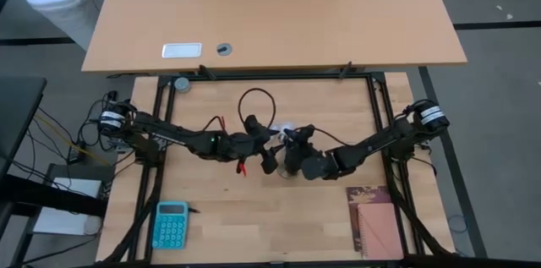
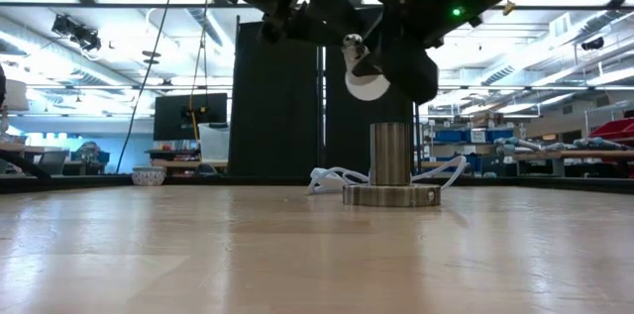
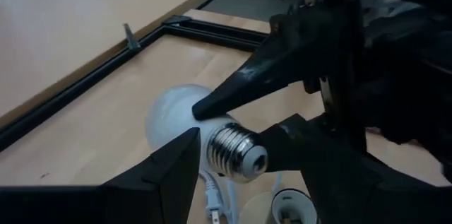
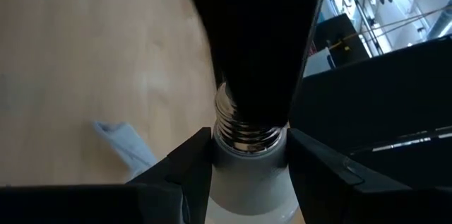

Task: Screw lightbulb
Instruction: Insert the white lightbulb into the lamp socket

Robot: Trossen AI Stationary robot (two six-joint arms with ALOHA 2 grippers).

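The white lightbulb [image 2: 367,84] is held in the air just above the metal socket [image 2: 391,156], which stands on its round base disc [image 2: 391,195] at the table's middle. The bulb is tilted, with its globe [image 3: 173,114] low and its screw base [image 3: 236,155] up toward my left arm. My left gripper [image 3: 229,139] comes from the table's left and is part open around the bulb. My right gripper [image 4: 248,150] comes from the right and is shut on it. In the high view both grippers meet [image 1: 281,148] beside the socket [image 1: 287,171]. My left gripper has the bulb's threaded screw base [image 3: 227,148] loosely between its two fingers, one fingertip [image 3: 187,146] near the globe and one near the base's end. The bulb is lifted clear of the socket. My right gripper pinches the bulb's white neck [image 4: 247,171], just below the threads [image 4: 244,131], between its two fingers [image 4: 194,157]. One of its fingers [image 3: 240,83] lies on the bulb where globe meets neck. The bulb is clear of the table, its base pointing away from this wrist.
A white cable [image 2: 332,177] lies behind the socket and a black cable loop [image 1: 254,103] farther back. A teal calculator [image 1: 172,224] sits at the near left and a notebook [image 1: 376,221] at the near right. A black frame [image 1: 376,116] borders the work area.
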